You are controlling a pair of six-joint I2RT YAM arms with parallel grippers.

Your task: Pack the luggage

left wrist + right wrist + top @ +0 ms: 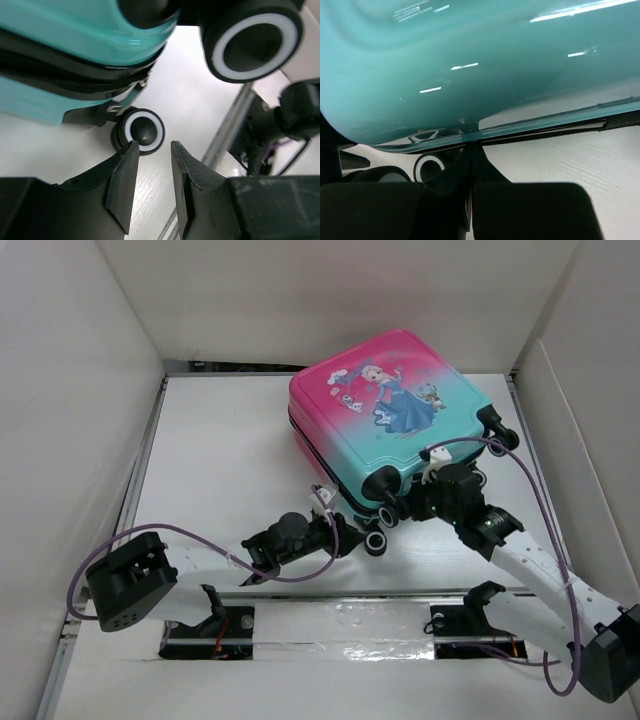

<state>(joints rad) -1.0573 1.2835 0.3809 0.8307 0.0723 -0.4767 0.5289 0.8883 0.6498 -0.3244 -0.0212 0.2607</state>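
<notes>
The luggage (pixel 400 410) lies flat on the white table (pixel 220 460), princess print up and teal end toward the arms. My left gripper (pixel 345 536) sits low at its near-left corner. In the left wrist view its fingers (pixel 125 175) stand apart with only table between them, the gripper (pixel 154 146) just short of a small black-and-white wheel (pixel 144 131), under the teal shell (pixel 60 30) and black zipper trim (pixel 65 75). My right gripper (pixel 408 508) is at the teal end. Its tips (pixel 474 149) are pressed together right at the shell's lower rim (pixel 545 124). Whether they pinch anything is hidden.
White walls enclose the table on the left, back and right. A second, larger-looking wheel (pixel 255 42) hangs close above the left gripper. The right arm (pixel 295 115) is near on the left gripper's right. Purple cables (pixel 520 465) loop over both arms.
</notes>
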